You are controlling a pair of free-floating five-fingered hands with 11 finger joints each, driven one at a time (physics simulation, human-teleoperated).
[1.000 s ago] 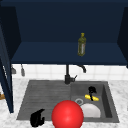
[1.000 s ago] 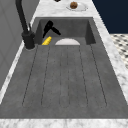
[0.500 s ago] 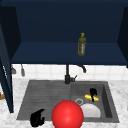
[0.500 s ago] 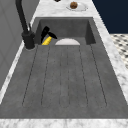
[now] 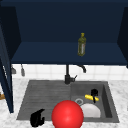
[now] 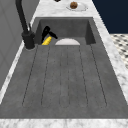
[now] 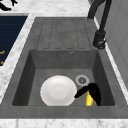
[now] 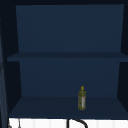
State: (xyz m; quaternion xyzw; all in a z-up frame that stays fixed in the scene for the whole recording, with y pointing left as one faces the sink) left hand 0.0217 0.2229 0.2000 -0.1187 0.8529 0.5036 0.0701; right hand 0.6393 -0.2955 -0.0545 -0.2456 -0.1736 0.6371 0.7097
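The ball (image 5: 67,115) is plain bright red, the plate (image 7: 58,90) white, the banana (image 7: 88,98) yellow. The bottle (image 5: 81,45) is olive green. The sink (image 6: 65,82) is mottled dark grey; the cabinet (image 8: 65,75) is navy blue.

Nothing to read here. The bottle (image 8: 82,101) on the cabinet shelf wears a pale label, but no letters or numbers can be made out on it. No brand, sign or numeral shows on the faucet (image 5: 68,76), the sink (image 7: 105,75), the plate (image 7: 58,90) or the bench (image 6: 112,57) either.
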